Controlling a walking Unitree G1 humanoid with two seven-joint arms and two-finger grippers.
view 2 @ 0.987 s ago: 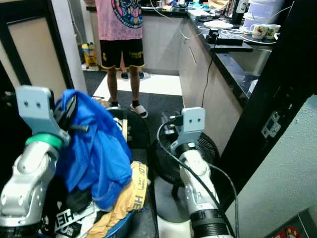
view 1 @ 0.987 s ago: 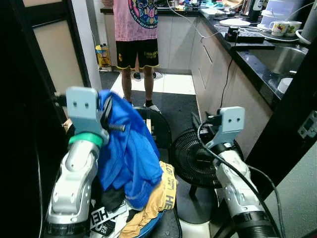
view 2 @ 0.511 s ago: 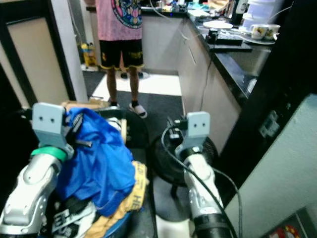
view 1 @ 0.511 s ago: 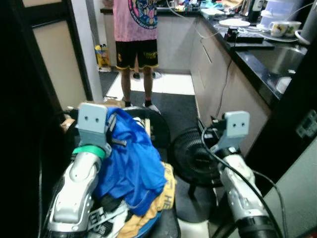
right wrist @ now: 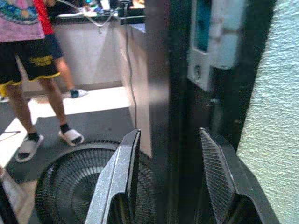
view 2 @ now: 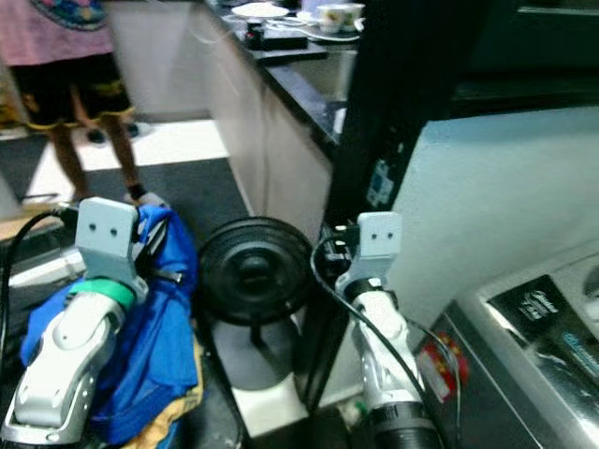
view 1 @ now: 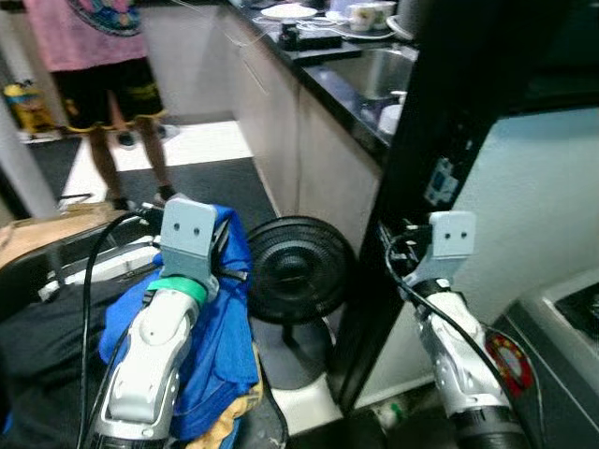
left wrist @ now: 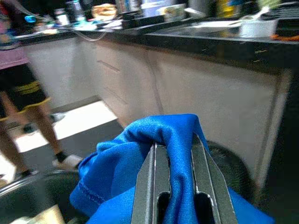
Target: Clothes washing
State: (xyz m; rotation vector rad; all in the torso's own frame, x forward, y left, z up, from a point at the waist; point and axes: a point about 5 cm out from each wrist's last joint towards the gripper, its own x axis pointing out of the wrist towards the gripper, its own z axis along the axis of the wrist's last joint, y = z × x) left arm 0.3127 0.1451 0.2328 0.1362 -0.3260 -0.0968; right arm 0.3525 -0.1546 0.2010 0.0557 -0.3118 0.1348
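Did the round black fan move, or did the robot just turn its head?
The fan didn't move. The fan sits further left in the head views now, but so do the counter and the person, so the camera turned.

My arms up close: silver shells, black fingers, plenty of cable.

Both my arms are rounded silver-grey casings ending in a flat pale-grey wrist block with two small dark screw holes. My left gripper [left wrist: 175, 186] has two long grey-black fingers with slotted bases, and there's a bright green ring around that wrist. My right gripper [right wrist: 166, 186] has fingers [right wrist: 216, 175] with a fine cross-hatched grip texture inside. Black cables loop loose along my right forearm, which ends in a ribbed black collar.
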